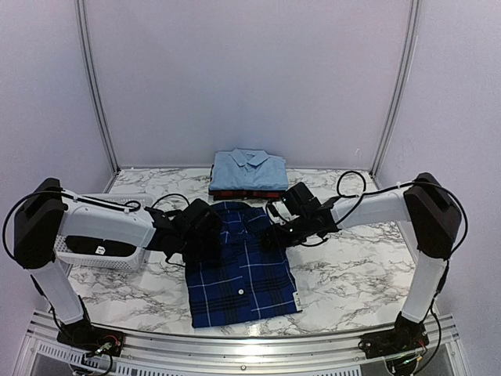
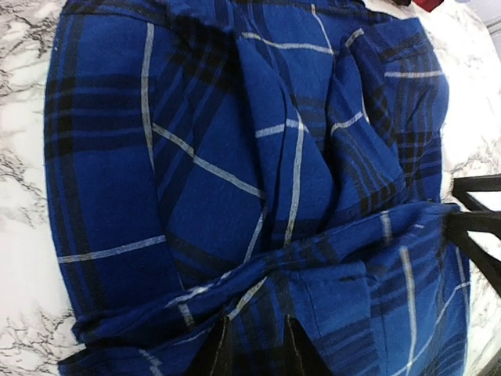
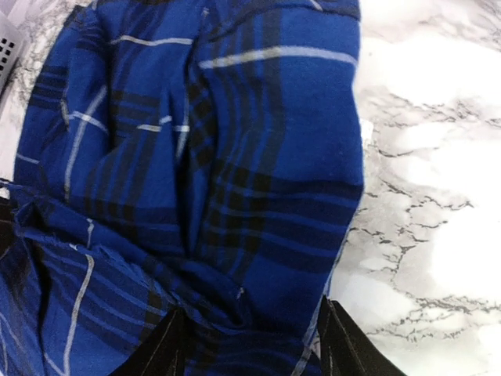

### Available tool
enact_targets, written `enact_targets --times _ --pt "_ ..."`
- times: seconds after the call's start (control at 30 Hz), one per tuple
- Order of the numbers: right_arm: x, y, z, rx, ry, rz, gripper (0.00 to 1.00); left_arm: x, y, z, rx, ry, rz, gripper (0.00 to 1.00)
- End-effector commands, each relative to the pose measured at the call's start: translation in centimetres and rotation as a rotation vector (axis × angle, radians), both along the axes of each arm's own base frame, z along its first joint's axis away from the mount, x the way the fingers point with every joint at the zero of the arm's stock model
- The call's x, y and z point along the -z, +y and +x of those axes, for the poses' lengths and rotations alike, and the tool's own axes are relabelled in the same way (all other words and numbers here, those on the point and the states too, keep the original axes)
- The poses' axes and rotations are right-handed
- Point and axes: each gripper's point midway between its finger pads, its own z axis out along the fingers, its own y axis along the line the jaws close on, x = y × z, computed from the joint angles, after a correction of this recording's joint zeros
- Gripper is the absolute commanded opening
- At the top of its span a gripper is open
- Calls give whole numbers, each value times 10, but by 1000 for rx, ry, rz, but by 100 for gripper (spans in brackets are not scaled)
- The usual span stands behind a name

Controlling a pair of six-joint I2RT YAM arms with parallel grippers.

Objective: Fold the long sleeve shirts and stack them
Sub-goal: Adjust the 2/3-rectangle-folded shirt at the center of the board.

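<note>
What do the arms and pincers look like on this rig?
Both match. The left arm and right arm have white boxy links with black joint housings. Loose black cables loop along them. The left pincer and right pincer each have two flat, tapered black fingers. No markings are legible.

Soft, even light from above fills the top view, barely a shadow on the marble tabletop (image 1: 352, 266), walls (image 1: 250, 78) tinted faint violet. Right wrist view now: that marble glares nearly white (veins washing out). Left wrist view: the navy plaid shirt (image 2: 235, 196) reads sharp, folds deeply shadowed, bottom edge slightly soft.
</note>
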Motion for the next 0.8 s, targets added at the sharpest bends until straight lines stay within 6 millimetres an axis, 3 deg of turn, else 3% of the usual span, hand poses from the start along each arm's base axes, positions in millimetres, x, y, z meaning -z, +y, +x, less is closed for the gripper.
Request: enact_targets --times 0.0,0.2,0.33,0.43,0.5,0.6,0.73,0.77 --pt "39 -13 -9 -3 68 -69 52 -27 4 2 -1 -35 -28 27" --pt "50 -39 -40 29 110 -70 52 -34 0 -10 59 -12 -66 28" --pt "54 -58 -78 42 132 -85 52 -38 -3 -13 89 -11 -73 29" --pt "44 -69 -95 80 137 -54 51 -44 -1 -10 97 -31 -57 30" --pt "20 -71 -88 110 84 -22 51 -48 6 -2 83 -50 -30 30" --pt "-36 -61 -56 126 -77 40 50 -48 26 19 23 -53 -5 29" --pt "-98 -17 -13 24 -220 142 41 -42 56 57 -65 -52 14 27" --pt "-102 -2 -4 -14 -230 160 40 -40 60 66 -75 -48 17 27"
